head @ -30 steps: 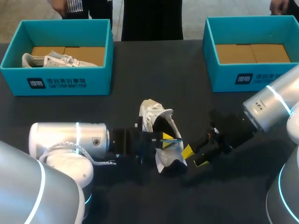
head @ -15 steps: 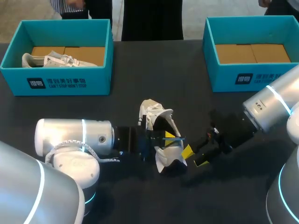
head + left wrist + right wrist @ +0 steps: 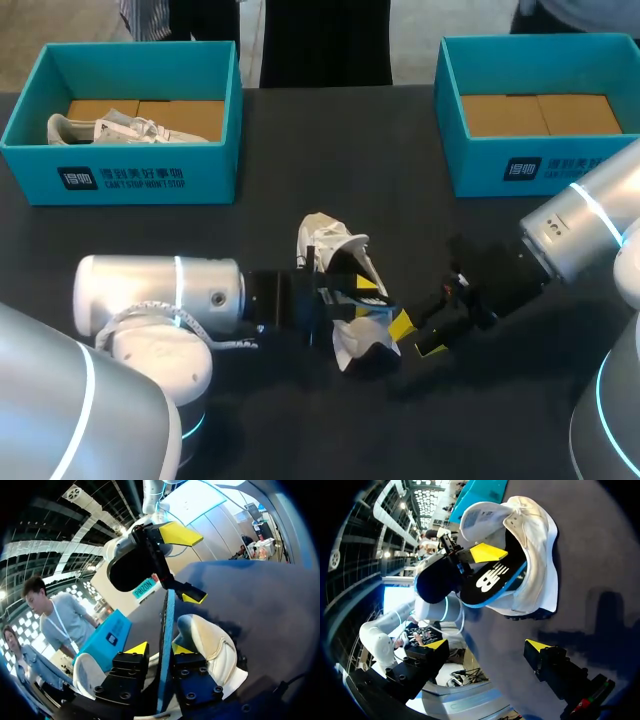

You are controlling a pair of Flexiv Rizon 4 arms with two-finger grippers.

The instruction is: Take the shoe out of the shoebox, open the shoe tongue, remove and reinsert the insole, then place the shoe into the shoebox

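- Head view: the insole (image 3: 352, 290) is clamped edge-on between the fingers of the left gripper (image 3: 358, 296), with its far end inside the shoe (image 3: 325, 243).
- Step in hand: insole handling is judged. Whether it is removal or reinsertion cannot be told.
- Next move: a slide along the shoe's length is called for. The shoe should be steadied, as nothing else grips it.
- The right gripper (image 3: 415, 337) is held spread and empty, just beside the shoe's heel end.
- Shoe: a white, soft upper with the tongue folded open. It lies just ahead of the left gripper, between the two grippers.
- Insole: black and blue-edged, judged thin and bendable.
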